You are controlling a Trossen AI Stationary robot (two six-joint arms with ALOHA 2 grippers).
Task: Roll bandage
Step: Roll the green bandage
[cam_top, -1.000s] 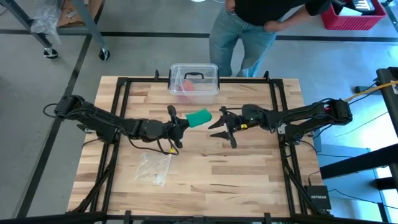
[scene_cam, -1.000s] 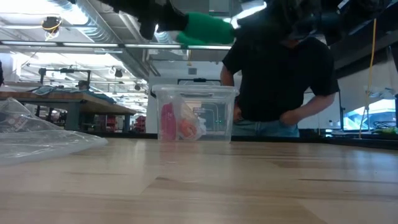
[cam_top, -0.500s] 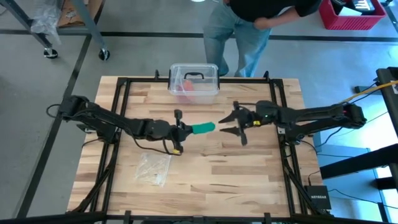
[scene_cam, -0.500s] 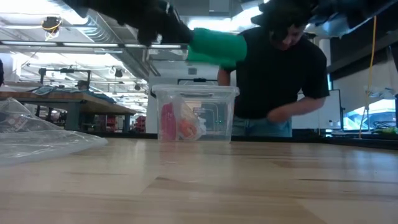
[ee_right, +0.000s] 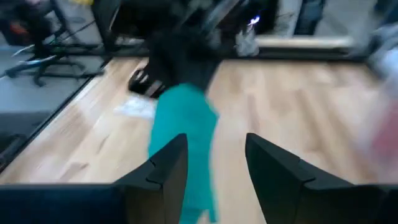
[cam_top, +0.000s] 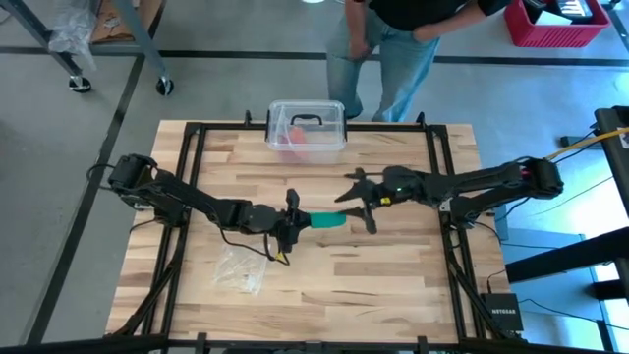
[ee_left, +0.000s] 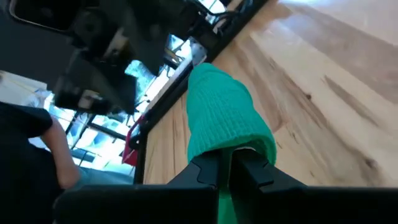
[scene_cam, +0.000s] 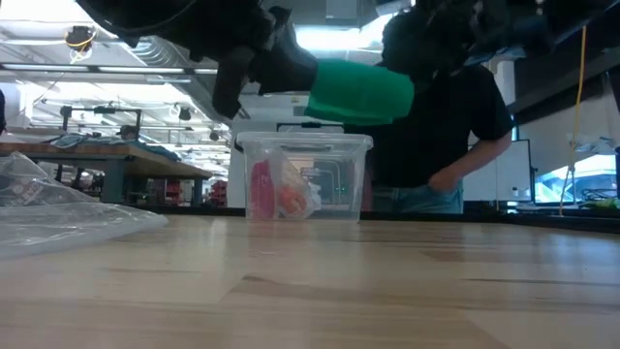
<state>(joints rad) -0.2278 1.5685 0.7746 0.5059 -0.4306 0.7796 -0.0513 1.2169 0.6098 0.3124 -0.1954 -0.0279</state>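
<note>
The green bandage point(cam_top: 326, 219) is a bunched strip held above the table's middle, clear of the wood, as the low view shows point(scene_cam: 360, 92). My left gripper point(cam_top: 292, 218) is shut on its left end, and the bandage point(ee_left: 222, 115) sticks out past the fingers toward the table's right. My right gripper point(cam_top: 354, 200) stands open just to the far right of the bandage's free end. In the right wrist view the bandage point(ee_right: 183, 134) shows partly between the fingers of my open right gripper point(ee_right: 214, 163). My left gripper pinches the bandage's near end point(ee_left: 231, 148) between its two fingers point(ee_left: 208, 169), several bunched layers at once. The fingers come nearly level from the table's left and lie along the strip. The bandage juts out ahead of them, lifted clear of the table.
A clear plastic box point(cam_top: 307, 125) with a black handle stands at the table's far edge, also seen in the low view point(scene_cam: 304, 179). A clear plastic wrapper point(cam_top: 243, 265) lies near the left front. A person point(cam_top: 388, 49) stands behind the far edge.
My left gripper has come down and toward the table's near edge, rolling its wrist. The bandage it carries has turned from showing a broad face to a narrow edge-on strip. My right gripper drew back toward the right edge, then returned beside the bandage's free end.
</note>
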